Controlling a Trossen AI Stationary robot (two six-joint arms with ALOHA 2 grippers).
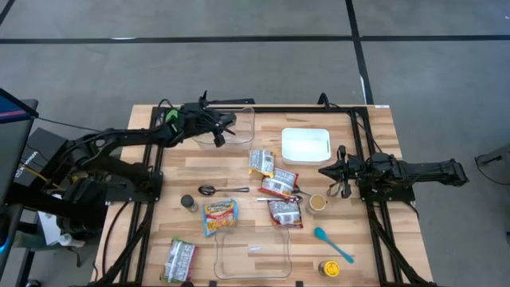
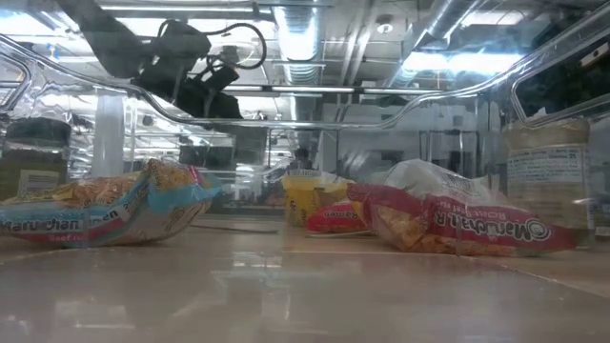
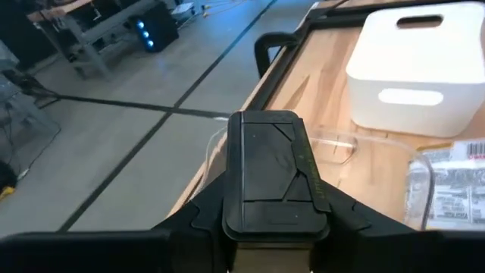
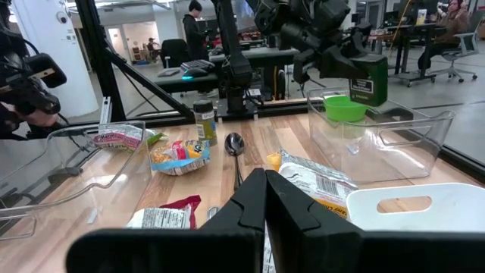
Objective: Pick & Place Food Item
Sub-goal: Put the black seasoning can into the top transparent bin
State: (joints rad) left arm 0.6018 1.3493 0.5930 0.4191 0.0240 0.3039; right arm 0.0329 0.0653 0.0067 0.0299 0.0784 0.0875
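- Dark green box (image 4: 369, 78) gripped by left gripper (image 4: 356, 64), held above clear bin (image 4: 379, 136).
- Right gripper (image 1: 325, 171) clenched empty, beside white tub (image 1: 305, 144).

Seen from above, the middle of the worktop (image 1: 239, 171) is crowded: noodle packets (image 1: 277, 185), a spoon (image 1: 217, 190) and a small cup (image 1: 318, 202) lie close together. A white bin (image 1: 305, 144) and a clear bin (image 1: 239, 123) block the upper edge. Bare wood stays open at left and lower right, beside a teal spatula (image 1: 331, 243).
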